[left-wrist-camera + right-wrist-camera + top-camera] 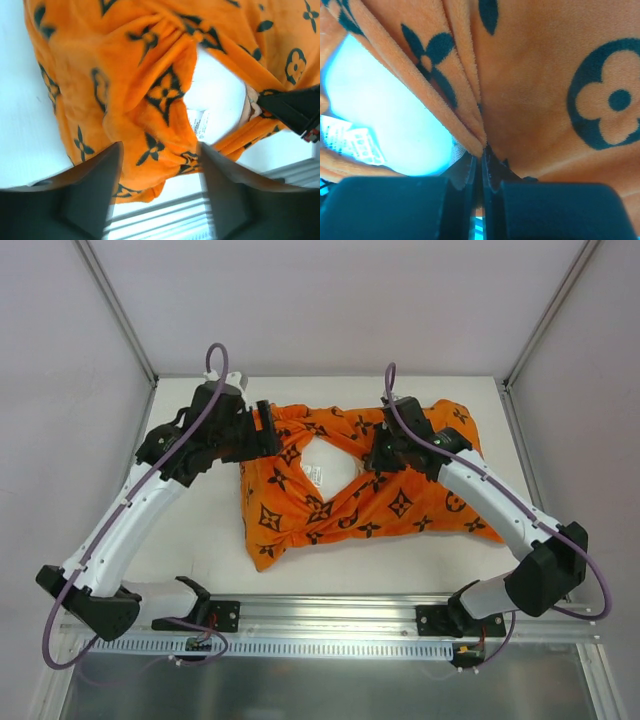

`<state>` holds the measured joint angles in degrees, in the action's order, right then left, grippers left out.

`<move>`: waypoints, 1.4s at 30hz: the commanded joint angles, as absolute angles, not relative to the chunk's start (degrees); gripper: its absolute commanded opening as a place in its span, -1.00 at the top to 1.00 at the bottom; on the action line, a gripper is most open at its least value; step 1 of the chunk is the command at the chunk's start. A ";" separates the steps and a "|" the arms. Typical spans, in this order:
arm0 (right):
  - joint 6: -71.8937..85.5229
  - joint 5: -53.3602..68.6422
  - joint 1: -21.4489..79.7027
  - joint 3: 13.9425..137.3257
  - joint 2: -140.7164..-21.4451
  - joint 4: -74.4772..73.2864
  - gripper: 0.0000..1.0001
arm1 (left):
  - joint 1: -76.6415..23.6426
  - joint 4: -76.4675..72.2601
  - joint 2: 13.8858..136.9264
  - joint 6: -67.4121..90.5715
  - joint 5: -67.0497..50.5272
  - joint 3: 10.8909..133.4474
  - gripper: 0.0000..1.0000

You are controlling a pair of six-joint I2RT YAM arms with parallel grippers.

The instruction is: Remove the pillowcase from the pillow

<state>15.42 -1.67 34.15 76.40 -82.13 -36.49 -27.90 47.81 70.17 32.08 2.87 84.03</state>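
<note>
"Pillowcase [400,505] in the middle of the top view. What do we see it lying on?"

"We see a pale, smooth counter [200,540] with an aluminium rail [330,612] along its lower edge. Plain grey walls [330,300] rise on three sides."

"And the cloth itself?"

"We read it as plush, fleecy orange, printed with black flowers and diamonds and bunched into deep folds. Left of centre it gapes, and the smooth white pillow [335,462] bulges through, with a small printed tag [317,476] on it."

"The hands?"

"We find the left hand [270,430] at the cover's upper left corner, its fingers [95,195] spread wide over the orange cloth. The right hand [383,455] sits at the right rim of the gap. Its fingers [465,172] are pressed together on a fold of the orange fabric."
</note>
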 commanded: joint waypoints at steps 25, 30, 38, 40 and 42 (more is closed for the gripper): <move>19.16 -0.97 25.59 73.30 -76.03 -34.81 0.99 | -36.42 59.07 76.65 36.39 23.84 77.89 0.68; 21.09 -0.79 23.64 72.86 -75.15 -34.72 0.99 | -28.05 56.00 69.37 36.56 18.12 67.18 1.00; 22.24 -1.05 22.94 69.88 -73.48 -33.75 0.99 | -15.93 47.21 67.58 38.93 6.69 54.07 1.00; 21.62 -2.28 22.94 68.73 -73.56 -33.75 0.99 | -14.16 43.27 68.99 39.55 2.74 50.29 1.00; 21.36 -2.55 22.94 68.20 -73.56 -33.92 0.99 | -13.54 40.62 71.10 40.17 -0.78 47.82 1.00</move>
<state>22.28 5.41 25.93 68.64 -76.55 -33.06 -16.62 37.93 68.18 40.69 -1.52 52.58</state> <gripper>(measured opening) 0.031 0.019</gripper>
